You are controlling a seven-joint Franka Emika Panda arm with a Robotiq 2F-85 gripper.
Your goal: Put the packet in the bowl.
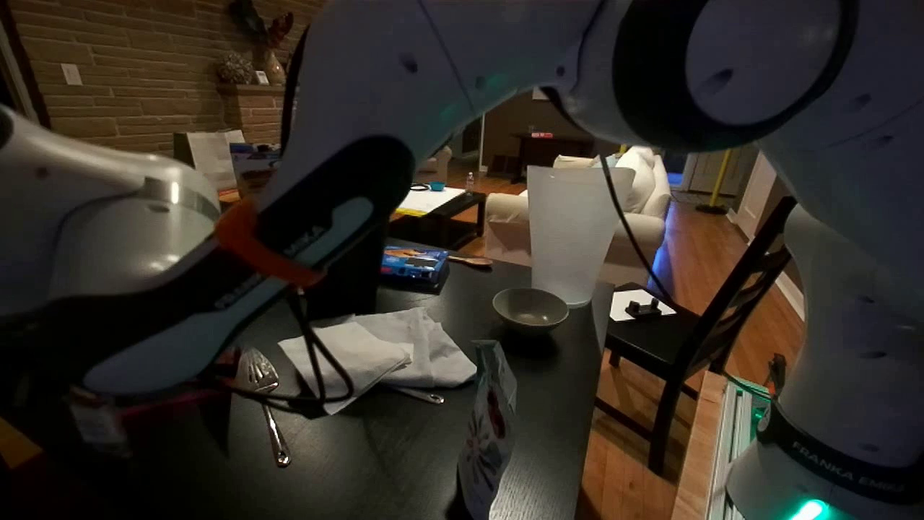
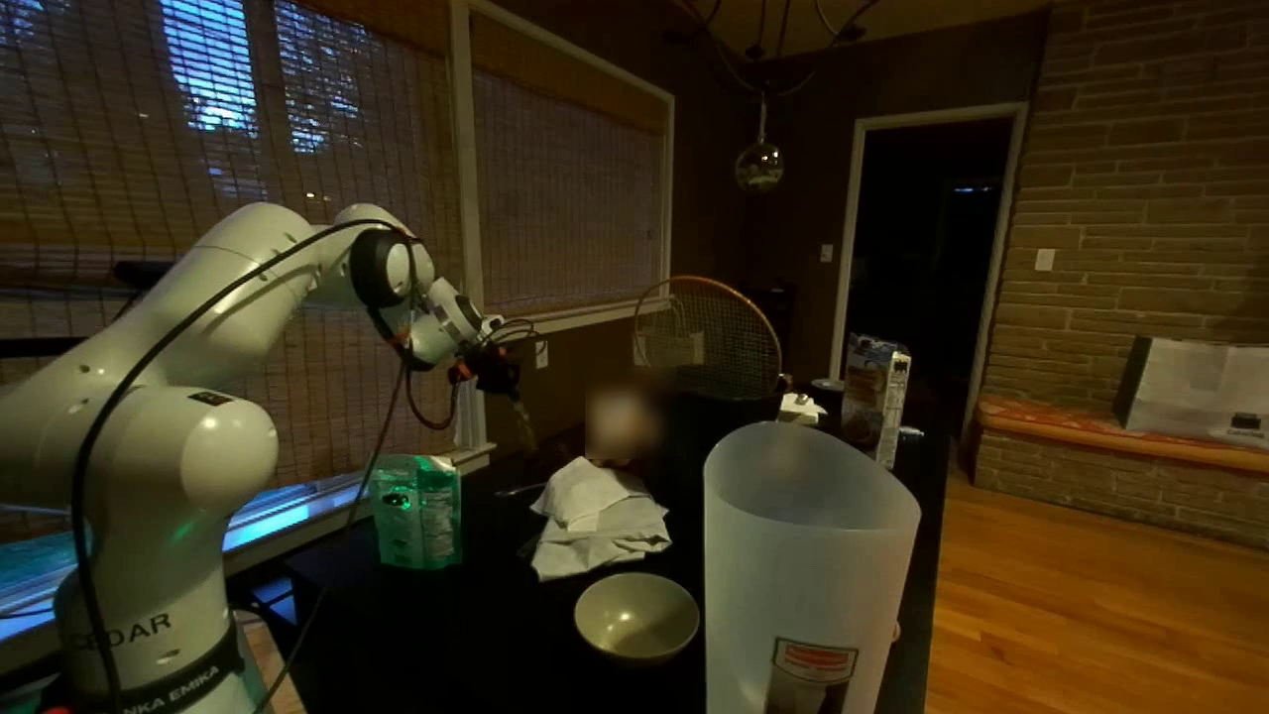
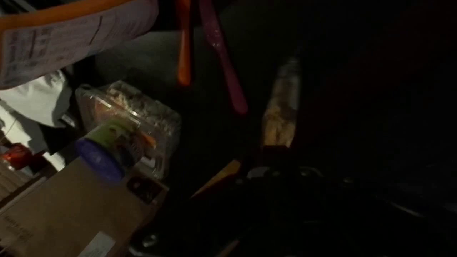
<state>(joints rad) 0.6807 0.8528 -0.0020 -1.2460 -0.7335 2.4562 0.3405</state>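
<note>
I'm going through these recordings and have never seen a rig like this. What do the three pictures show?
It is one white robot arm with a dark gripper at its end. Two pictures come from cameras outside the robot; the dimmest comes from the wrist camera. On the dark table, among other things, are a grey bowl, an upright pouch, white napkins and a tall frosted container. The gripper appears to hold a slim packet by one end, away from the bowl.
</note>
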